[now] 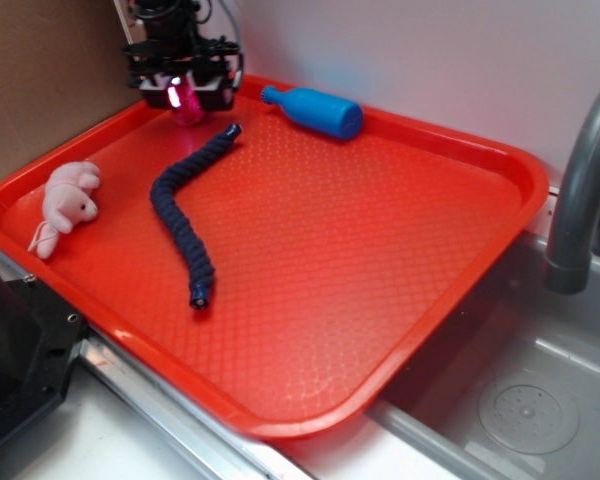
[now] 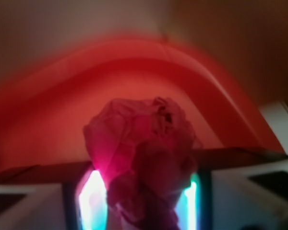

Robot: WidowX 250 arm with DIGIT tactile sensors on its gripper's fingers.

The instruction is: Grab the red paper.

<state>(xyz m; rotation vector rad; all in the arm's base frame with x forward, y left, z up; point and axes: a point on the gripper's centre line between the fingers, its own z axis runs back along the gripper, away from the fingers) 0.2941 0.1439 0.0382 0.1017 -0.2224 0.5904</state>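
Holding: the gripper (image 1: 185,97) has its fingers (image 2: 92,201) closed around the red paper (image 2: 143,165), which fills the gap between them in the wrist view.
Red paper: one dark-red crumpled ball with lumpy folds and creases; in the exterior view it shows as a small pinkish-red lump (image 1: 187,103) under the black gripper body, at the far left corner of the tray. Whether it touches the tray floor I cannot tell.
Fingers: two, each with a lit strip glowing white, pink and cyan on either side of the paper.
Tray: one large orange-red plastic tray (image 1: 380,260), rounded corners, raised rim, fine diamond texture on its floor; it sits partly over a sink.
Rope: one dark-blue braided rope (image 1: 185,215), bent in a loose S, lying on the tray with its far end just beside the gripper.
Bottle: one blue plastic bottle (image 1: 315,110), on its side near the tray's far rim, to the right of the gripper in the exterior view and apart from it.
Plush toy: one pale-pink plush toy (image 1: 67,200), soft and fuzzy, near the tray's left rim, well apart from the gripper.
Sink: grey metal basin (image 1: 525,400) with one round drain and one grey faucet (image 1: 580,190).
Wall: brown board (image 1: 40,80) behind the tray on the left.
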